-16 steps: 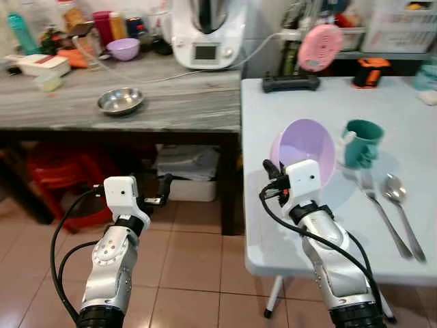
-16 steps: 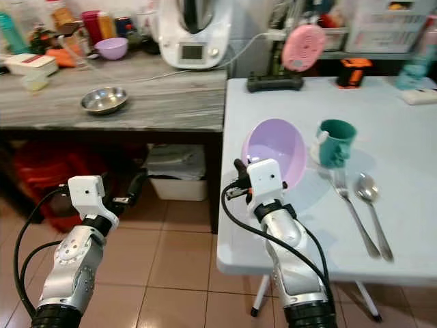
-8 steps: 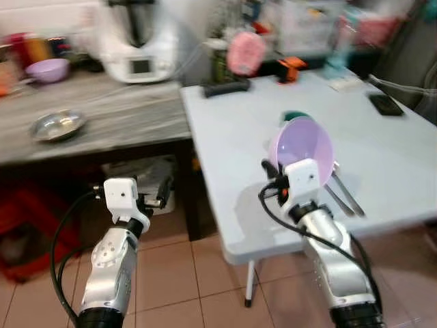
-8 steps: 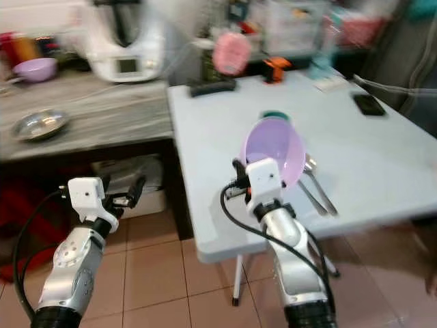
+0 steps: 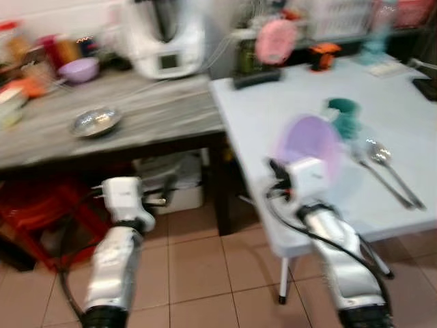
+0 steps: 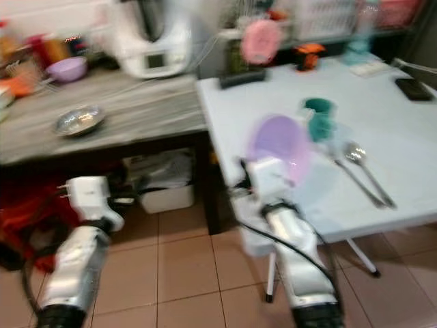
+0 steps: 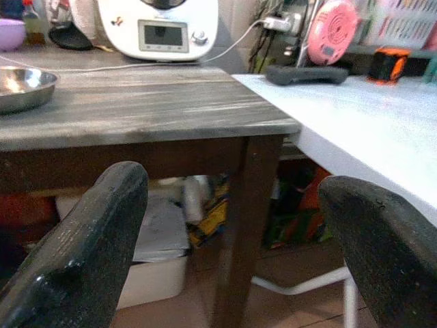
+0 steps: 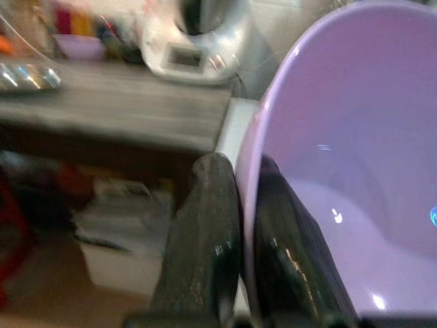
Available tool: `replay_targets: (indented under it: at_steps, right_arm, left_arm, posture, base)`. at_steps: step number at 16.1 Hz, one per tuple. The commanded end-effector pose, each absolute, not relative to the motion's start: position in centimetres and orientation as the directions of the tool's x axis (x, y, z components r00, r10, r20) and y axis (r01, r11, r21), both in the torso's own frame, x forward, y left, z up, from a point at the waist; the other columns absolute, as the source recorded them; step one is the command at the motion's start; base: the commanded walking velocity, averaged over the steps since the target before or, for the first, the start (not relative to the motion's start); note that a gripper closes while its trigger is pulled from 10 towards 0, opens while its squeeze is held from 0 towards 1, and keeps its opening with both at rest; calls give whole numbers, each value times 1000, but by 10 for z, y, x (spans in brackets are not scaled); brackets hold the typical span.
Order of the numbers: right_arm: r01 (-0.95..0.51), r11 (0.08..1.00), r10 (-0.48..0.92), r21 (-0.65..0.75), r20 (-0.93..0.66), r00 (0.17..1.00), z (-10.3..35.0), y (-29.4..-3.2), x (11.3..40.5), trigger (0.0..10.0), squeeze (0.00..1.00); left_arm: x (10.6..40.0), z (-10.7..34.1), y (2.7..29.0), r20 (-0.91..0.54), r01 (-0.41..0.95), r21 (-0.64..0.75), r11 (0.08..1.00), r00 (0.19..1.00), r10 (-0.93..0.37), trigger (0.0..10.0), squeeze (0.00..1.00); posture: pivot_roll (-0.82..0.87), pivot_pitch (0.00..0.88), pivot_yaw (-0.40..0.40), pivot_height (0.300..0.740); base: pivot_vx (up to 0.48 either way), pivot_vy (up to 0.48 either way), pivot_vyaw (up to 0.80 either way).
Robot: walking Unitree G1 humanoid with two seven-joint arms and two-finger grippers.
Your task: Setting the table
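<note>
My right gripper is shut on the rim of a purple bowl, held up over the near left part of the white table. A teal mug stands on the table just beyond the bowl. A fork and a spoon lie side by side to the right of it. My left gripper is open and empty, just above table height in front of the wooden counter. The head views are blurred.
A steel dish, a white kitchen machine and a second purple bowl sit on the wooden counter. A pink round device and an orange box stand at the table's far edge. Storage boxes fill the space under the counter.
The camera has swung back to the left, so the counter takes up more of the picture. The bowl stays gripped in my right gripper; the left arm holds its pose.
</note>
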State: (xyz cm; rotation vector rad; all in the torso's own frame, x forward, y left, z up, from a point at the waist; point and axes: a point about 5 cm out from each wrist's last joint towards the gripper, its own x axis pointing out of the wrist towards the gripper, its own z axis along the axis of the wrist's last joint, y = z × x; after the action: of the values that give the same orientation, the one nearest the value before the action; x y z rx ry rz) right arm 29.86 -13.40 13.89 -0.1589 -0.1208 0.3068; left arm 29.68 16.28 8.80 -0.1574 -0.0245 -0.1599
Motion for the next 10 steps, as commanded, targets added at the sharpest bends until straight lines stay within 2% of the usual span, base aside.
replay_targets:
  at_steps: [1,6,10]
  right_arm:
    - [-317,934,340,-163,135,931,148,-123,299,10000,0]
    - [-317,935,339,-161,136,931,147,-122,299,10000,0]
    - [-312,937,334,-158,134,933,147,-123,298,10000,0]
  left_arm:
    - [298,91,174,40,130,-125,984,991,-126,10000,0]
    - [298,91,176,38,118,-115,986,993,-114,10000,0]
    - [300,91,175,37,115,-111,987,993,-111,10000,0]
  posture:
    - [-89,0,77,740]
    - [-88,0,80,740]
    - [-92,0,81,740]
  base:
    - [0,420,700]
    - [0,423,631]
    - [0,426,0]
